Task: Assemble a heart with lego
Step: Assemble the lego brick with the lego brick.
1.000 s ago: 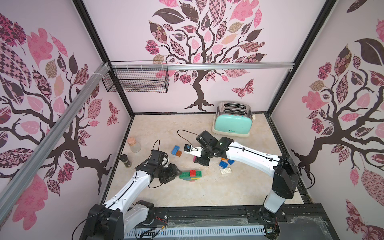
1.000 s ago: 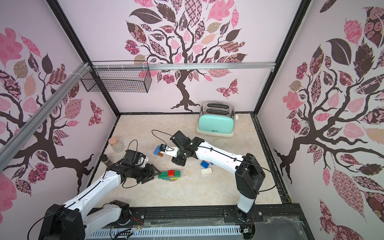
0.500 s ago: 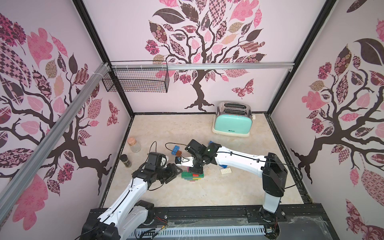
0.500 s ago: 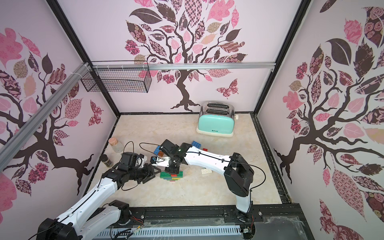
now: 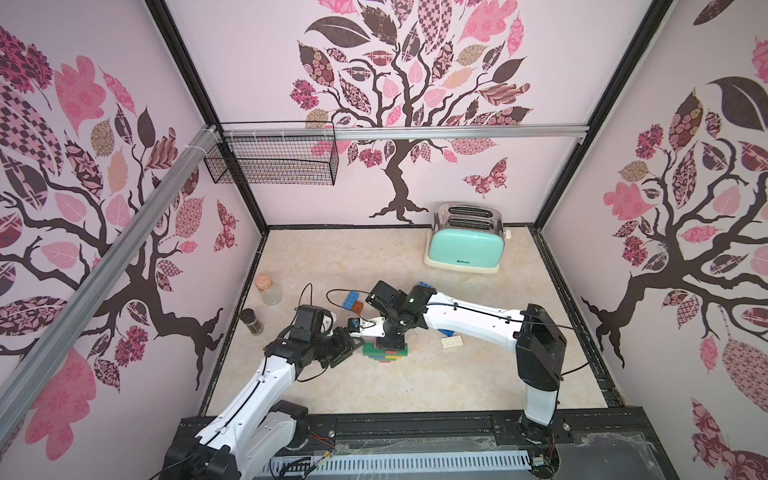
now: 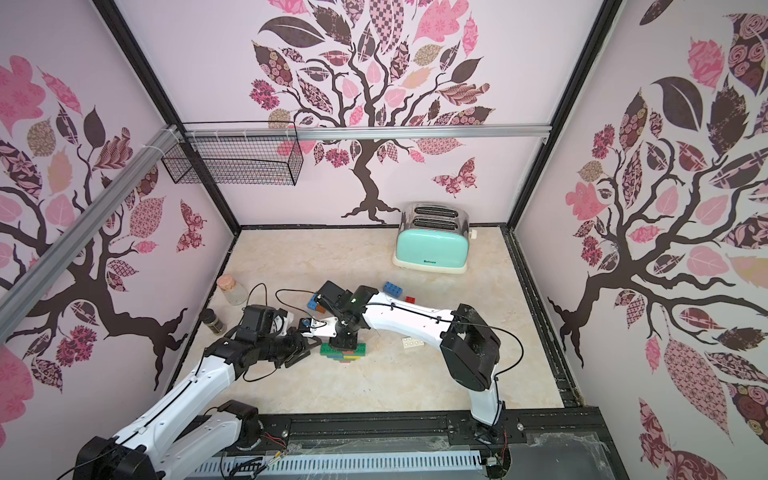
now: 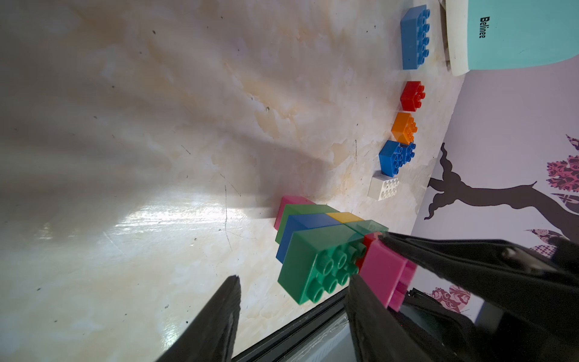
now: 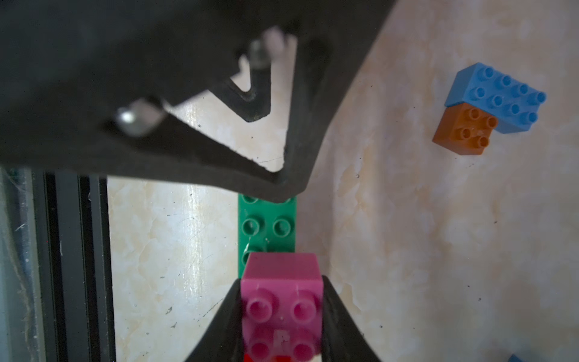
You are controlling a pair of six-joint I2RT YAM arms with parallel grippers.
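On floor (image 5: 415, 386), both top views: stack (image 5: 392, 356) (image 6: 353, 353) lies mid-front, with right gripper (image 5: 390, 341) directly over it and left gripper (image 5: 352, 344) just beside its end.

Left wrist: left gripper (image 7: 293, 279) jaws apart, green brick (image 7: 316, 269) end at its tips, contact unclear. Pink brick (image 7: 383, 275) at stack top.

Right wrist: right gripper (image 8: 282, 282) clamped on pink brick (image 8: 282, 269) from two opposite sides, above green brick (image 8: 266, 225). Seating unclear.

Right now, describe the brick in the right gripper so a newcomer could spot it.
Start at the mint toaster at the back; towards the robot stands a multicoloured brick stack. At its top the right gripper clamps a four-stud pink brick; the only other pink brick sits at the stack's base.
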